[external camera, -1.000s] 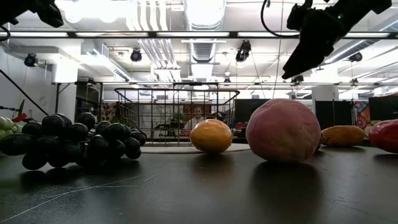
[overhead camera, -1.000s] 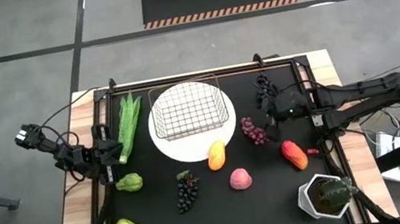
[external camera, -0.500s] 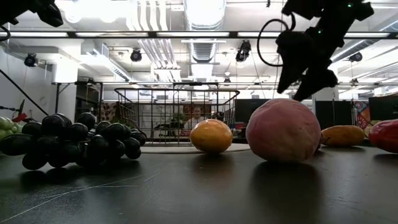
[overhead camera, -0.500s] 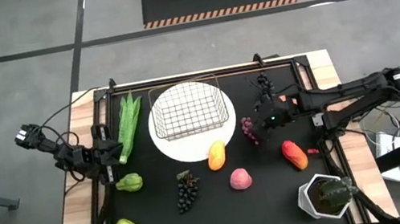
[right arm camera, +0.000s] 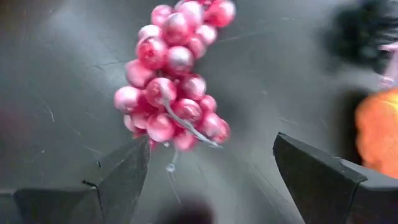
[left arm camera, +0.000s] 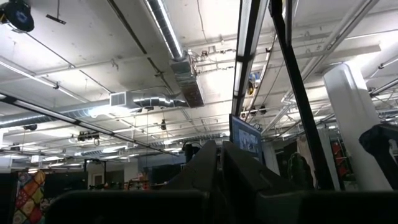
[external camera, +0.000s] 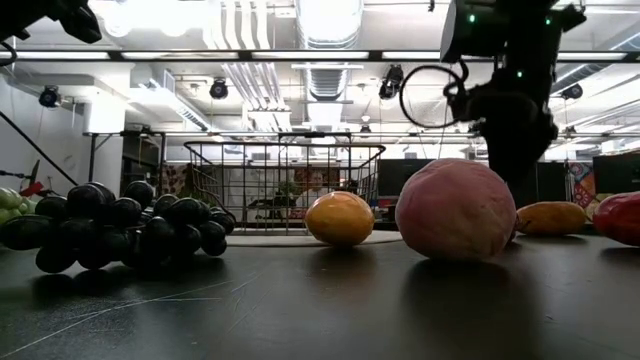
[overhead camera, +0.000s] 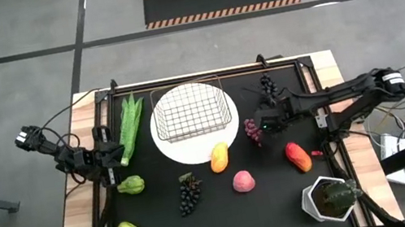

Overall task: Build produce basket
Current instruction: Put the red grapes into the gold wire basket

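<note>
The right claw [right arm camera: 211,177] hangs released, fingers spread wide, just above the glossy pink-purple bunch of toy grapes [right arm camera: 174,81], which lies straight ahead with its long axis running away between them. The bunch [overhead camera: 253,131] rests on the black counter [overhead camera: 273,192], just beside the empty grey wire-mesh basket [overhead camera: 194,111]. The left claw [overhead camera: 111,158] waits far off at the counter's edge, clenched.

1. A bunch of pink-red grapes [right arm camera: 176,71] is seen lying on the dark desk [right arm camera: 56,81].
2. The right end effector [right arm camera: 214,171] is held spread, its two dark fingers [right arm camera: 124,177] set wide apart, close to the bunch's stem end.
3. A blurred orange fruit [right arm camera: 378,130] is glimpsed at one edge.
</note>
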Action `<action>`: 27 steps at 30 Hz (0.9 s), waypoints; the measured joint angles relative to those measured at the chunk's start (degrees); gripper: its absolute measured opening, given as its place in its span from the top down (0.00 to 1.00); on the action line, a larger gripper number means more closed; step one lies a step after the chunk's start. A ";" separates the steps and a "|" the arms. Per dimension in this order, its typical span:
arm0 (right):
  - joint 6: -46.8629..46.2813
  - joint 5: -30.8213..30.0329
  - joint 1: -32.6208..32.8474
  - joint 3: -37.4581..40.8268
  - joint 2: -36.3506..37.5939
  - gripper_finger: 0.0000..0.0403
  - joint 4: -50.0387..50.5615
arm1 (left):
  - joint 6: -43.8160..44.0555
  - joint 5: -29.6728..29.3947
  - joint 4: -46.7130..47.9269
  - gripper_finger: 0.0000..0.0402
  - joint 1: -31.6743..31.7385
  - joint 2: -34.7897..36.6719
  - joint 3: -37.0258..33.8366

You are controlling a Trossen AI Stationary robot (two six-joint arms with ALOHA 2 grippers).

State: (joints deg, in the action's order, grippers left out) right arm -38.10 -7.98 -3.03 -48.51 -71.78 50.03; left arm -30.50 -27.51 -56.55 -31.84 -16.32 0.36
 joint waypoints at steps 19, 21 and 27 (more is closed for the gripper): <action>5.18 0.89 0.00 1.42 -4.33 0.79 -8.06 | 0.02 0.00 0.02 0.98 -0.01 -0.01 0.02; 5.97 0.88 0.00 1.42 -4.51 0.90 -8.57 | 0.02 0.00 0.00 0.98 -0.01 -0.01 0.02; 7.69 0.88 0.00 1.14 -3.25 0.97 -8.71 | 0.02 0.00 0.00 0.98 -0.01 -0.04 0.00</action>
State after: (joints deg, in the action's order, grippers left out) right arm -30.41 -7.10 -3.03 -47.37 -75.03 41.31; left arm -30.48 -27.51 -56.55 -31.86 -16.36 0.36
